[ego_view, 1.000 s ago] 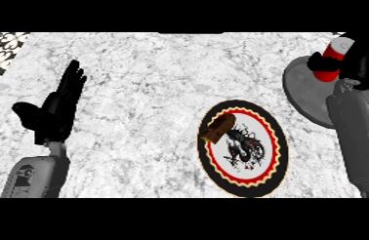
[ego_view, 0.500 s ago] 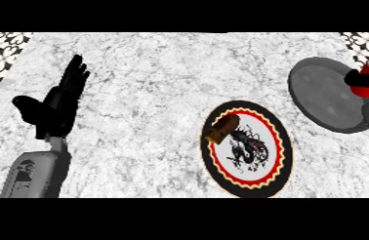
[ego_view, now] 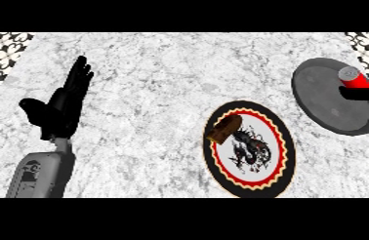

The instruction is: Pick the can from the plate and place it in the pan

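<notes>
The red cylindrical can with a grey top [ego_view: 352, 77] is off the plate. It shows far across the white-grey marbled counter [ego_view: 166, 73] from the left hand [ego_view: 61, 112], at the view's right edge and over the far side of the dark grey round pan [ego_view: 320, 97]. A short black strip crosses its body. This is probably part of the right hand [ego_view: 355, 93], which is otherwise cut off by the edge, so I cannot tell whether that hand is closed round the can or has let go. I also cannot tell whether the can's base touches the pan floor or hangs above it.

The left hand rests at the view's left, open and upright, holding nothing and well apart from everything else.

Between the two hands, nearer the right one, lies the round plate with a black-and-red scalloped rim [ego_view: 284, 153]. A small brown object [ego_view: 225, 128] sits on the side of it nearest the left hand; I cannot make out what it is.

I judge the can to be stiff and fairly light, with a smooth wall that could slide in a grasp. It is best taken round the middle of the body, below the rim. It is tall for its base, so it could tip or roll on the pan's curved floor if released while tilted.
</notes>
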Motion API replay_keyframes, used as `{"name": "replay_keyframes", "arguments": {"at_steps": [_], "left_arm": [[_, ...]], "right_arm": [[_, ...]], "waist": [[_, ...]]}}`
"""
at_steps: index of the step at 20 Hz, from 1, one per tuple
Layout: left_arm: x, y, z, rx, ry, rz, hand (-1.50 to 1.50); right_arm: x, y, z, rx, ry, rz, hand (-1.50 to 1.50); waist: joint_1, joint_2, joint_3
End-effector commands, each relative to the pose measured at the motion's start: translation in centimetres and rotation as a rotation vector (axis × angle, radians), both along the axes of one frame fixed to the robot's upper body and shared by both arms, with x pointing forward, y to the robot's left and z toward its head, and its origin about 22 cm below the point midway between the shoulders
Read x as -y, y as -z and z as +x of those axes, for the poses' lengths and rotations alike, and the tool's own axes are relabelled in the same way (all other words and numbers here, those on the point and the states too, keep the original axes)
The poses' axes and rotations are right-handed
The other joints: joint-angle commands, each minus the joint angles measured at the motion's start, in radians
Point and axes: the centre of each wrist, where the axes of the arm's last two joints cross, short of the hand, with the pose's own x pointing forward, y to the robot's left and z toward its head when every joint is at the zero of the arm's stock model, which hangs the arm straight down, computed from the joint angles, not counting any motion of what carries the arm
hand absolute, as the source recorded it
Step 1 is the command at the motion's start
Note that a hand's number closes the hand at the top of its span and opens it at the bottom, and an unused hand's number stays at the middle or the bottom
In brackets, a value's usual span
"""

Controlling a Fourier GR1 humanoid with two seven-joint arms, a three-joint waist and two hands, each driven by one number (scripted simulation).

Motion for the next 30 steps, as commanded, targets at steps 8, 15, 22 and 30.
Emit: {"name": "replay_keyframes", "arguments": {"at_steps": [8, 15, 22, 30], "left_arm": [[-0.7, -0.1, 0.0, 0.000, -0.009, -0.002, 0.00], [-2.2, 1.1, -0.4, -0.030, -0.055, 0.002, 0.00], [-3.1, 2.3, -1.6, -0.051, -0.111, 0.019, 0.00], [-4.8, 0.6, -2.5, -0.053, -0.109, 0.022, 0.00]], "right_arm": [[0.1, 2.9, -1.4, 0.215, -0.078, 0.096, -1.50], [2.0, 4.4, -4.3, 0.485, -0.061, 0.181, -1.50], [0.0, 6.9, -7.1, 0.577, -0.248, 0.333, -1.50], [-0.8, 5.6, -12.7, 0.568, -0.277, 0.327, -1.50]], "waist": [[-0.007, -0.005, -0.002], [-0.049, -0.019, -0.005], [-0.096, -0.040, -0.011], [-0.114, -0.049, -0.014]]}}
